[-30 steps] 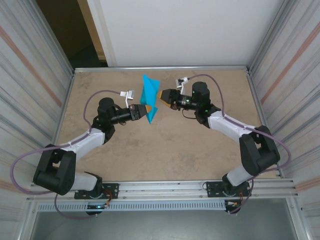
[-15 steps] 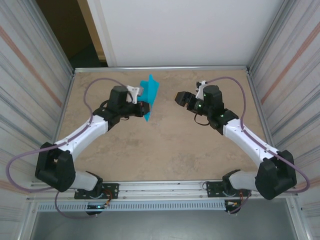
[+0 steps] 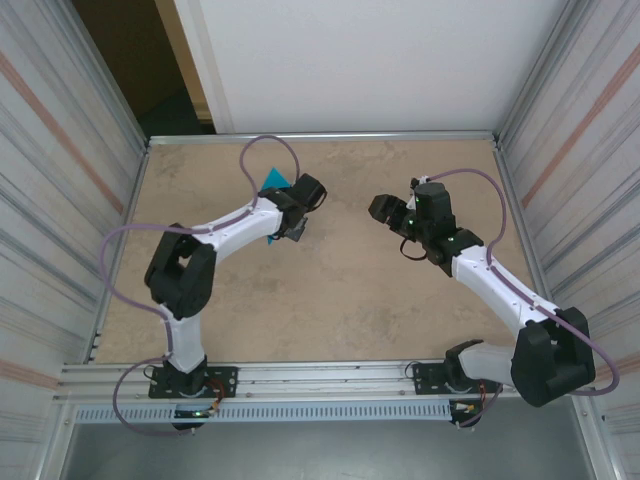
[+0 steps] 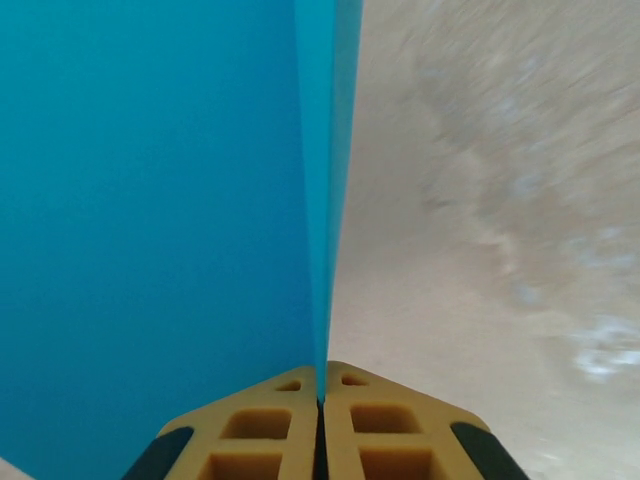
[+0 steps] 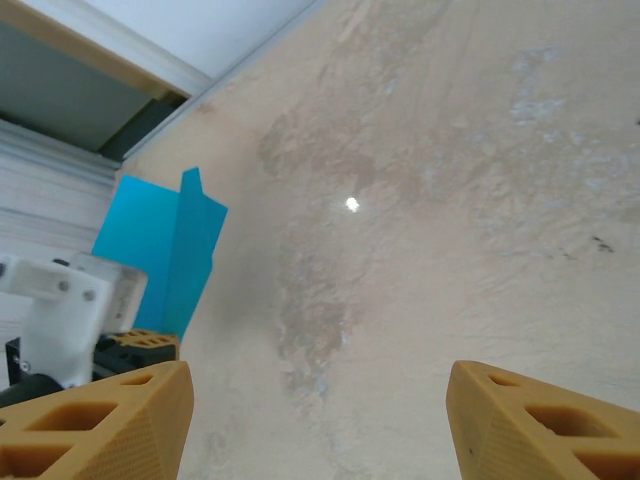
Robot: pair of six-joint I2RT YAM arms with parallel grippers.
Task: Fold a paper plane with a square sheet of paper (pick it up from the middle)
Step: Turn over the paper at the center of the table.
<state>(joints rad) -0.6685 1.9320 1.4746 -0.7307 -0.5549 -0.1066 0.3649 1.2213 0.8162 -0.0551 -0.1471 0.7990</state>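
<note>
Pinching blue paper [image 4: 150, 220] at its fold: your left hand [image 4: 321, 388], pressed together. Your right hand [image 5: 315, 400] spread wide above worktop [image 5: 450, 200], apart from paper.

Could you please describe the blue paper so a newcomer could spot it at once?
Over the tan mottled tabletop, find the left arm's shut hand. Pinched in it is a thin, folded teal-blue sheet of paper, the sole blue thing in sight.

Robot-lab test cell: aluminium-railed table [image 3: 330, 310], ribbed side walls [image 3: 60, 150], two bolted arms [image 3: 490, 285].
</note>
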